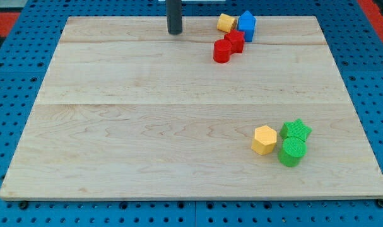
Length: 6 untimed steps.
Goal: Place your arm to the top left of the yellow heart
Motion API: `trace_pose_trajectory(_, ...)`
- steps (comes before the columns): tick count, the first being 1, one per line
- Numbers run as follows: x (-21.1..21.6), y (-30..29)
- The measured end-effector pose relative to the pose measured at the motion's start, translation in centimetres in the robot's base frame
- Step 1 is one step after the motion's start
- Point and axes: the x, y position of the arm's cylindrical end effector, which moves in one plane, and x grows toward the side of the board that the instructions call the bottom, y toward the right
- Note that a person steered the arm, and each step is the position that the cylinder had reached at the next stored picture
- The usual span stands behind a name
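Only a short length of the robot shows: a straight rod, dark grey to nearly black, round in section and of even thickness. Its skin is smooth and matt, with a faint paler sheen down one side. My tip [174,31] ends blunt and flat, not pointed. No cables, screws or markings can be made out on it.

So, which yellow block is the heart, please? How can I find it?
Look at the wooden board's top edge, right of my tip. A cluster sits there; the yellow heart is its leftmost top piece, touching the blue block, above two red blocks. The other yellow block, a hexagon, sits beside green ones at the bottom right.
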Motion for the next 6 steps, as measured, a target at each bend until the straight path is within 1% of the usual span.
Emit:
trace_pose_trajectory(1, -1.8, 1.4)
trace_pose_trajectory(3, -1.6, 5.5)
trace_pose_trajectory(5, -1.7, 7.2)
trace_pose_trajectory(6, -1.7, 9.0)
